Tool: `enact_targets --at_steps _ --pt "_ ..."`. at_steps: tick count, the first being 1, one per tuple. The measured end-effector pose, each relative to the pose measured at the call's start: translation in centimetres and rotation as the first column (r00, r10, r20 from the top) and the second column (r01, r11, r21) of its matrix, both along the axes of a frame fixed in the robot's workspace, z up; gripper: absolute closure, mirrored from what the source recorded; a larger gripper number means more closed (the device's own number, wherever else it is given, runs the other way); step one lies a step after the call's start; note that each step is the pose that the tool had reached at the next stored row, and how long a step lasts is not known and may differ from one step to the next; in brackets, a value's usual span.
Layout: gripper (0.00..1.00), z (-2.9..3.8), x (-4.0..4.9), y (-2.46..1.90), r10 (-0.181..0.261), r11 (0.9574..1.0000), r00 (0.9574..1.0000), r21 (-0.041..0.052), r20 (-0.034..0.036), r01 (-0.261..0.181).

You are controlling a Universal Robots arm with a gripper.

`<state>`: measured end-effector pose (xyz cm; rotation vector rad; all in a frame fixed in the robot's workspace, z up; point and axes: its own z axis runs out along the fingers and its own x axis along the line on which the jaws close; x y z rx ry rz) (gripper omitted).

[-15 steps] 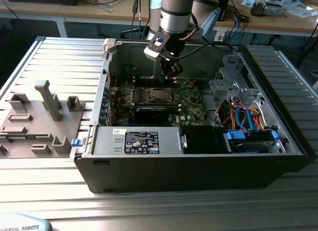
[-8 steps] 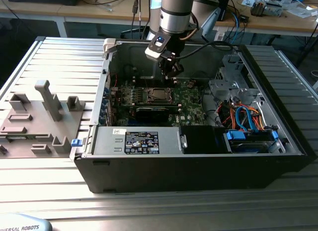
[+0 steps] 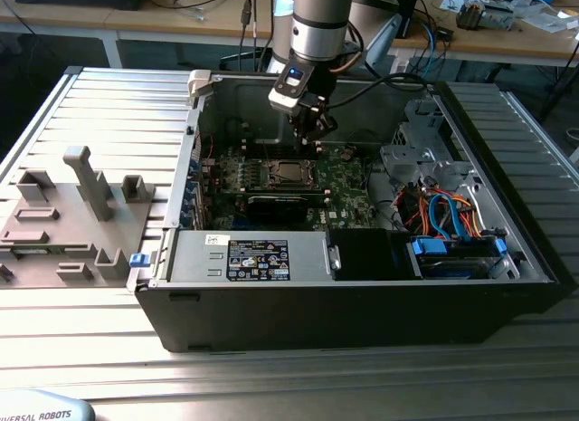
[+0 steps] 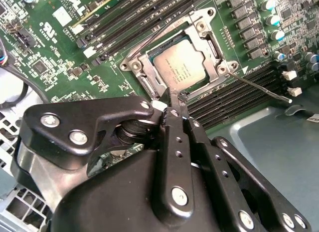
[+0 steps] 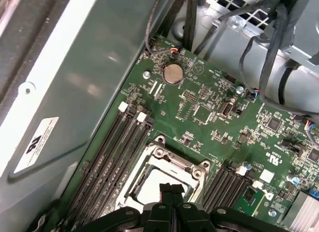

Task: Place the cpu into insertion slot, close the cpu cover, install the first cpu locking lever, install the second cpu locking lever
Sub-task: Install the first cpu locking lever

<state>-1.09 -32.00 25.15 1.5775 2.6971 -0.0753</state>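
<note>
One cpu (image 4: 180, 68) just beneath pincer (image 4: 172, 97)

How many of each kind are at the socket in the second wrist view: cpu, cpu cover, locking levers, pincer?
cpu: 1
cpu cover: 1
locking levers: 2
pincer: 1
Total: 5

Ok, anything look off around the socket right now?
One thing: a thin lever juts out from the cpu cover over the memory slots, not latched down. The cpu sits square in its window.
</note>
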Motion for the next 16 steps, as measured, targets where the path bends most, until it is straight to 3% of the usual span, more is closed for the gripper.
enact_targets --at_steps 16 --pt "0.89 0.0 0.0 0.0 0.078 0.997 0.997 0.0001 0.0 -0.078"
